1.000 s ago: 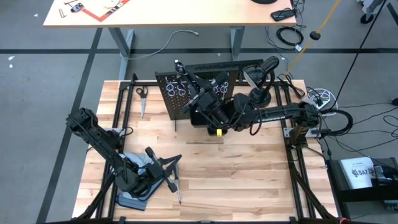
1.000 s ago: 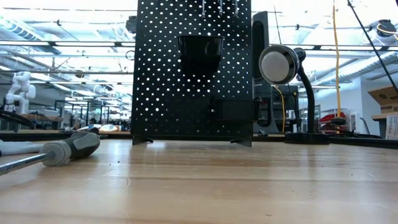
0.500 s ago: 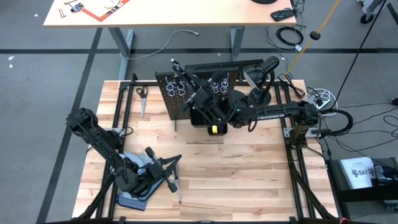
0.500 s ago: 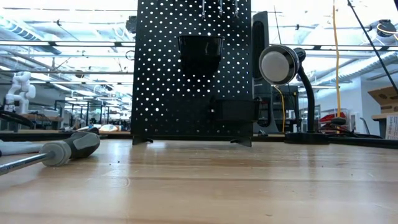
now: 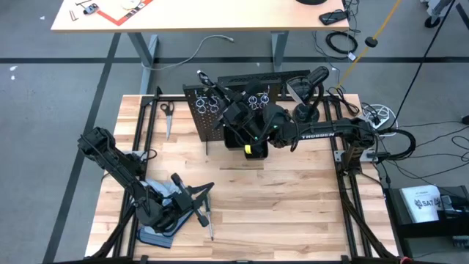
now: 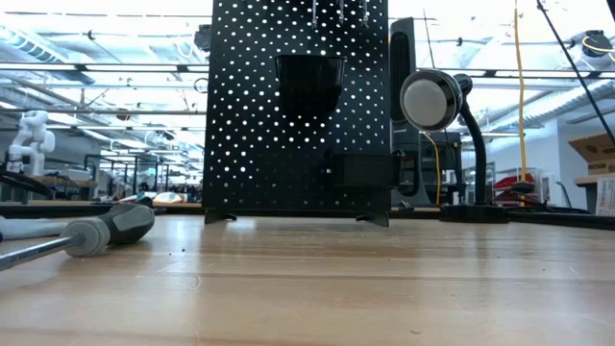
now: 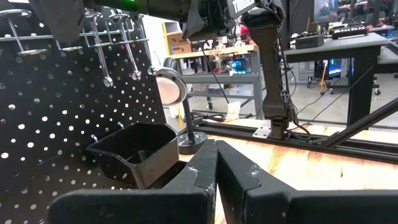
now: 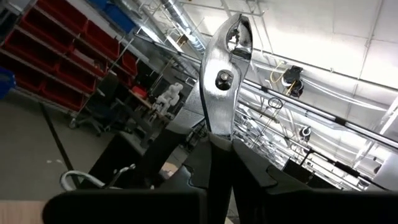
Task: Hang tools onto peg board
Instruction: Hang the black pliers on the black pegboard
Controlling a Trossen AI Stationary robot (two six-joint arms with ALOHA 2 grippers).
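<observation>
The right hand (image 5: 233,111), top centre of the overhead picture, pinches the pliers (image 8: 225,62) above the peg board (image 5: 220,110). Aim them squarely into a ring holder (image 5: 253,100) before release. The left hand (image 5: 192,202), lower left well above the desk (image 5: 293,213), stays pressed together.

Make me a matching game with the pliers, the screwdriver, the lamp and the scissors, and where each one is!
Things:
1. pliers
2. screwdriver
3. lamp
4. scissors

Places:
A. standing beside the peg board
B. lying on the table near the left gripper
C. pinched in the right gripper
D. lying flat at the table's far left corner

Pairs: 1-C, 2-B, 3-A, 4-D
</observation>
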